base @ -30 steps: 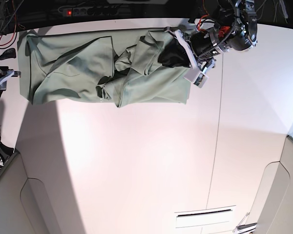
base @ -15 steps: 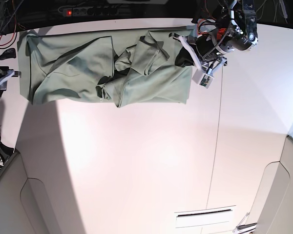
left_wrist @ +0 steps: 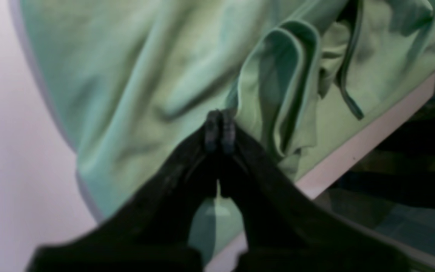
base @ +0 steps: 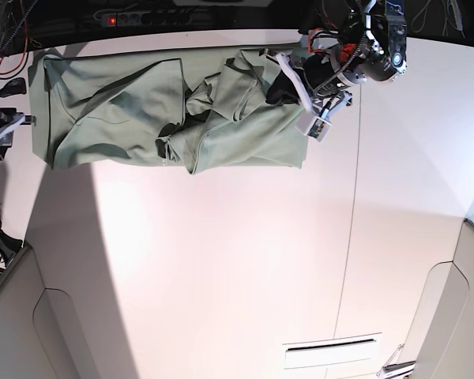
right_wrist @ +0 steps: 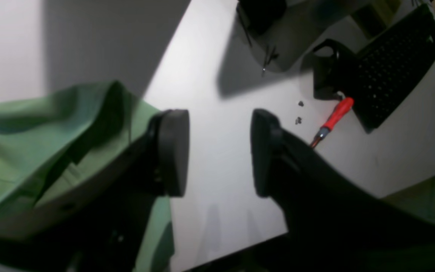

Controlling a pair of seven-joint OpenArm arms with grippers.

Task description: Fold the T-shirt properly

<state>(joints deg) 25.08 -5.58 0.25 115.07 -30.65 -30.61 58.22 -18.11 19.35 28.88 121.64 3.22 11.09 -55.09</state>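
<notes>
The pale sage-green T-shirt [base: 166, 110] lies crumpled in a long band along the table's far edge, bunched in the middle. My left gripper [base: 280, 91] hangs over the shirt's right end. In the left wrist view its fingertips [left_wrist: 219, 130] are pressed together at a raised fold of the shirt [left_wrist: 134, 75]; I cannot tell if cloth is pinched between them. My right gripper [right_wrist: 219, 151] is open and empty, just off the shirt's end [right_wrist: 32, 151]. In the base view it [base: 4, 126] sits at the shirt's left edge.
A red-handled screwdriver [right_wrist: 332, 117] and a black keyboard-like object [right_wrist: 391, 64] lie beyond the right gripper. A power strip [base: 142, 17] sits behind the table's far edge. The white table [base: 237, 260] spreads in front of the shirt, with a slot [base: 332, 346] near its front.
The left gripper drew slightly right over the shirt's end, then came back left. The shirt's right end shifted slightly. The right arm has not moved.
</notes>
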